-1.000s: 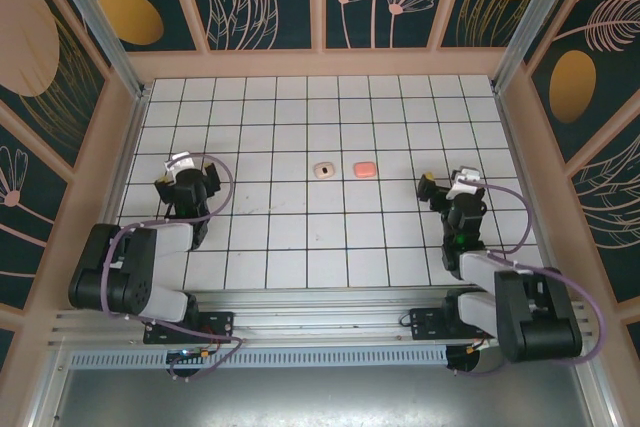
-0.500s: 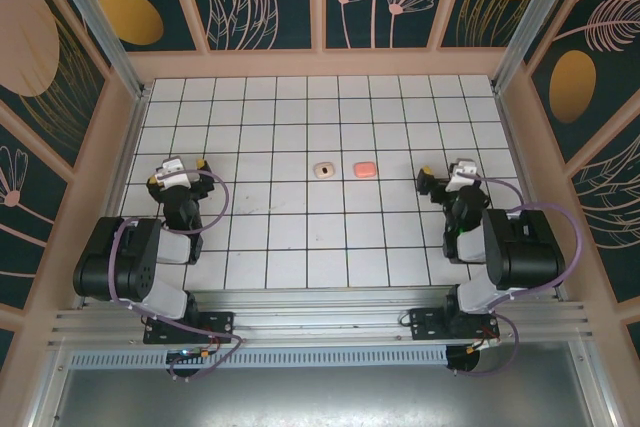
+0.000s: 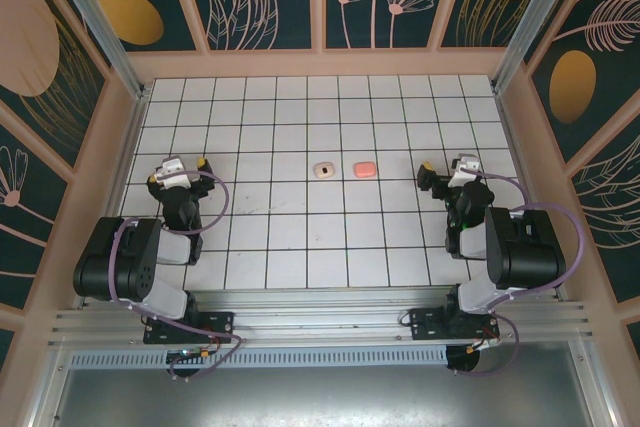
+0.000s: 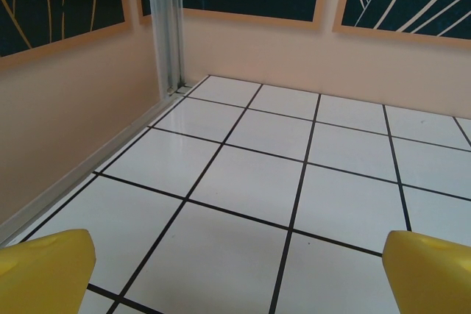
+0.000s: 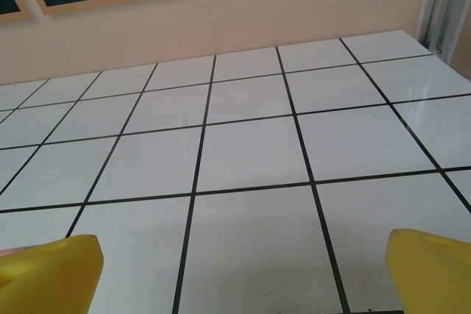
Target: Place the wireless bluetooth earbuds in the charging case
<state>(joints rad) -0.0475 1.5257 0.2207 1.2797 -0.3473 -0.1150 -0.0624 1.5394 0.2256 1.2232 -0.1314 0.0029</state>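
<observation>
Since both arms sit drawn back near their bases, the step in hand looks like the first reach. From above, the left gripper [image 3: 178, 170] and right gripper [image 3: 448, 175] stand open and empty at either side of the tiled surface [image 3: 300, 237]. A cream piece [image 3: 322, 169] and a salmon-pink piece [image 3: 365, 168] lie just beside each other midway between them, too small to tell bud from case. In the left wrist view, yellow fingertips [image 4: 44, 270] frame bare tiles, so that arm should turn inward first. In the right wrist view, the fingertips [image 5: 434, 270] do likewise; it should bring a piece into sight, then descend slowly, straddling it.
</observation>
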